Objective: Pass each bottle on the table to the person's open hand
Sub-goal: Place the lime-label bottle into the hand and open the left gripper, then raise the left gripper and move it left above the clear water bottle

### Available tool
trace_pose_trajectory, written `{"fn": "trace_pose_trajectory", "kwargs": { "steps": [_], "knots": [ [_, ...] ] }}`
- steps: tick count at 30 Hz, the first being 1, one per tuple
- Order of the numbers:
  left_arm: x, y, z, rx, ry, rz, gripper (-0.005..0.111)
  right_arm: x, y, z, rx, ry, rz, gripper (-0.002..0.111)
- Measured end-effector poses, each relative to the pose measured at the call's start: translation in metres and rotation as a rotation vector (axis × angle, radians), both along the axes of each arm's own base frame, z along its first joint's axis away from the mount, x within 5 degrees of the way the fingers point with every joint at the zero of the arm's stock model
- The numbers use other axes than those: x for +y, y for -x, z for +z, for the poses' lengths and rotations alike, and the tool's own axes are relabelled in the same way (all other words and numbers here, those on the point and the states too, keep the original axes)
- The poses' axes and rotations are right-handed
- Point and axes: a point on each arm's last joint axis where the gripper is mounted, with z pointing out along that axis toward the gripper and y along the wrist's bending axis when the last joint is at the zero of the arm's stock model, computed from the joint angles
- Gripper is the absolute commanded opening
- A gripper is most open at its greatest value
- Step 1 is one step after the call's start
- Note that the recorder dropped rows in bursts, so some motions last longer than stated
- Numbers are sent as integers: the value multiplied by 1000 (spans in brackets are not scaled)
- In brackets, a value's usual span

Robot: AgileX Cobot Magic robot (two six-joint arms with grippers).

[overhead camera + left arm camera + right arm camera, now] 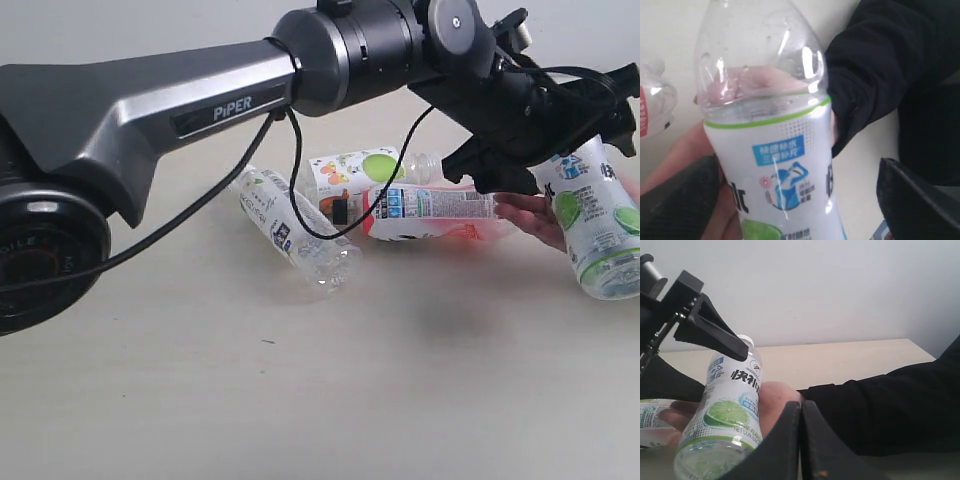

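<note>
Green bottle [598,215]: resting in the hand [528,213], at the table's [300,400] right.
Left gripper [800,200]: spread, one finger clear of the label.
Right gripper [801,440]: pressed together, empty.
Risk: pull back skewed and you drag the bottle off the palm.
Room: three bottles [400,200] crowd the hand; bare table nearer the camera.

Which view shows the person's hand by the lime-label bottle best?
Right wrist view: the person's hand sits plainly behind the lime-label bottle, black sleeve attached. Exterior shows only a strip beside the bottle; left wrist, skin slivers around it.
</note>
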Motion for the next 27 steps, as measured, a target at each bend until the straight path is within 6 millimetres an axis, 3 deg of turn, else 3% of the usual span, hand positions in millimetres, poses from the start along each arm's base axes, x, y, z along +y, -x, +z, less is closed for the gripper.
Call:
{"fn": "trace_pose_trajectory", "kwargs": {
  "steps": [8,17,20,27],
  "knots": [
    [14,3,23,-31,-67,-65,81,0,0,0,0,0,0,0],
    [39,10,45,-120,-268,-180,79,0,0,0,0,0,0,0],
    [49,13,56,-157,-322,-224,67,0,0,0,0,0,0,0],
    [70,21,83,-230,-432,-288,16,0,0,0,0,0,0,0]
  ]
}}
